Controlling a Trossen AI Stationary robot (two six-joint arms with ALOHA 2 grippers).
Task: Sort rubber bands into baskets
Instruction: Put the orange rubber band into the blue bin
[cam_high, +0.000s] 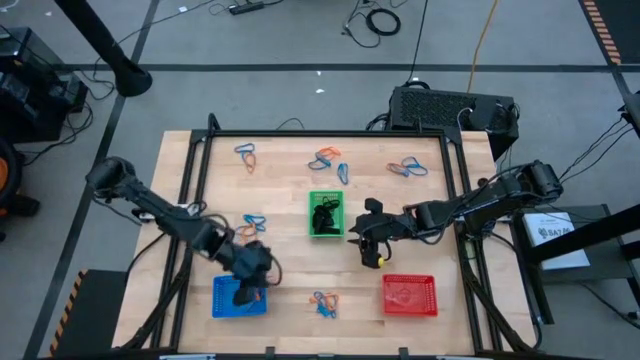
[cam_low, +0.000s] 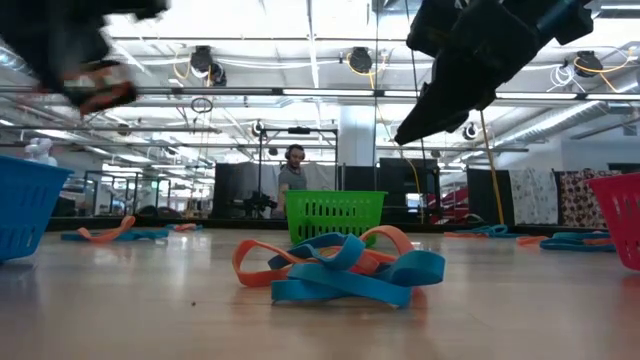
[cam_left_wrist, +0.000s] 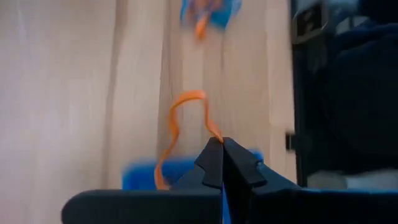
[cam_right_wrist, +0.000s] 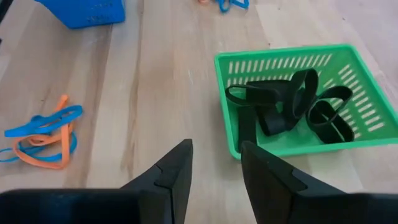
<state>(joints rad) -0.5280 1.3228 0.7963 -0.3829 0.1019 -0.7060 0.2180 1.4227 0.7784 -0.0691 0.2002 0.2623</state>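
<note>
Item: left gripper (cam_left_wrist: 222, 144), fingers pressed together on an orange rubber band (cam_left_wrist: 180, 124) that dangles just above the blue basket (cam_high: 240, 297). You risk an orange band landing among blue ones; the loop may also catch the rim and spill outside. Right gripper (cam_right_wrist: 214, 152), fingers spread and empty, hangs beside the green basket (cam_right_wrist: 292, 149) of black bands (cam_right_wrist: 286, 102); the red basket (cam_high: 409, 295) sits near it. Surface: pale wooden table (cam_high: 290, 260), mixed band clusters (cam_low: 340, 265) scattered. Room: open workshop, ceiling lights, a person (cam_low: 293, 170) far behind.
</note>
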